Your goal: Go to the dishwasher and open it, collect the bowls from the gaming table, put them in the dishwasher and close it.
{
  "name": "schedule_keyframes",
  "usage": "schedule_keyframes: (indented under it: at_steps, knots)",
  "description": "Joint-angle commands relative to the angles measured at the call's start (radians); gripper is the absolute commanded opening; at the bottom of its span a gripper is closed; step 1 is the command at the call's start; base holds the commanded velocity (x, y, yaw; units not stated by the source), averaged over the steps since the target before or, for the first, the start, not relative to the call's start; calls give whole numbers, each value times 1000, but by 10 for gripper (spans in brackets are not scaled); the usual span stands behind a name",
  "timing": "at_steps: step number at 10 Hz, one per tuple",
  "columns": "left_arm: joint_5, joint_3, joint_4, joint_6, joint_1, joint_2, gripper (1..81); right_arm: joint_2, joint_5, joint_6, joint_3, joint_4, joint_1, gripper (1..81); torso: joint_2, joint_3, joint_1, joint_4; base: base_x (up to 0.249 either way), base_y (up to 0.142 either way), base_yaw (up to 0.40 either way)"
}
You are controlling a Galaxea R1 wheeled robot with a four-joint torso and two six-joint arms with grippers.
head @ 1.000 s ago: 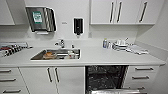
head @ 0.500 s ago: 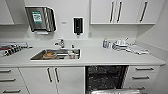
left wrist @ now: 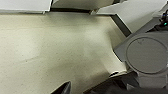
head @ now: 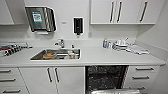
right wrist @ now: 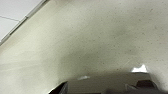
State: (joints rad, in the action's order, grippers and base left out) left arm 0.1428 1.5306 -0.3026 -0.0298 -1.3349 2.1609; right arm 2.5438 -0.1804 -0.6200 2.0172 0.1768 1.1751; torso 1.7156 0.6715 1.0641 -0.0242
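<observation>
So the dishwasher (head: 106, 78) is sitting open under the white counter (head: 100, 58), just right of the sink (head: 57, 54), dark racks showing and its door (head: 115, 91) hanging down at the bottom edge. Both wrist cameras are looking down at pale speckled floor (left wrist: 55, 50). Can't tell how either gripper's jaws are standing, honestly.

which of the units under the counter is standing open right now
The dishwasher, right of the sink: its door is folded down, showing dark racks. The white cabinet doors and drawers beside it are closed.
</observation>
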Motion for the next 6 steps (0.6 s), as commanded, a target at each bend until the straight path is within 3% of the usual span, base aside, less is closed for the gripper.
schedule_keyframes:
  at_steps: [1,2,6]
  knots:
    - [-34,212,94,-88,-43,137,811,57,59,108,57,7,7,811,0,0,0,0,0,0,0]
    - [-32,316,111,-88,-62,197,811,106,62,137,120,7,30,811,0,0,0,0,0,0,0]
    - [-29,546,134,-91,-128,353,811,228,96,212,283,7,105,811,0,0,0,0,0,0,0]
